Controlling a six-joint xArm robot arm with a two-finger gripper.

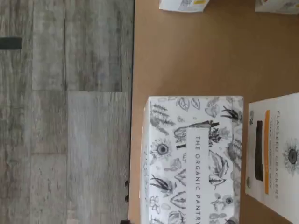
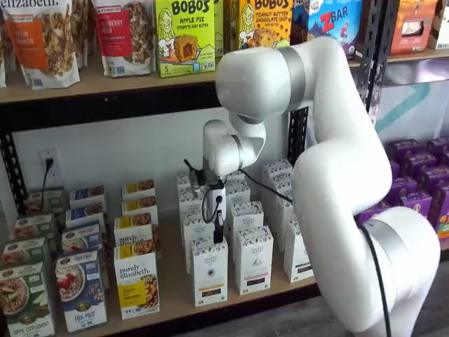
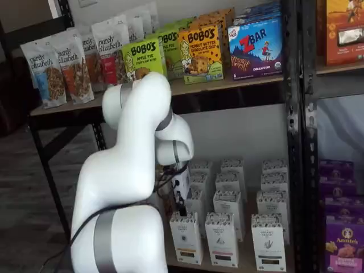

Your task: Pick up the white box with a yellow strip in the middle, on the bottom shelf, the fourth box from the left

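Observation:
The white box point(image 2: 209, 270) stands at the front of its row on the bottom shelf point(image 2: 175, 298), also seen in a shelf view point(image 3: 186, 236). My gripper point(image 2: 218, 235) hangs just above its top, and its black fingers point(image 3: 182, 206) show side-on with nothing held between them; the jaws stand wide. The wrist view looks down on the box's leaf-patterned top point(image 1: 194, 158), close to the shelf's front edge. Behind it, a like carton point(image 1: 275, 154) shows a yellow strip on its face.
More white cartons point(image 2: 254, 258) stand in rows to the right and behind. Green, blue and Purely elizabeth boxes point(image 2: 137, 281) fill the left. Purple boxes point(image 2: 421, 182) sit past the black upright point(image 2: 298, 133). The upper shelf board point(image 2: 105, 84) runs overhead. Grey plank floor point(image 1: 65, 116) lies beyond the shelf edge.

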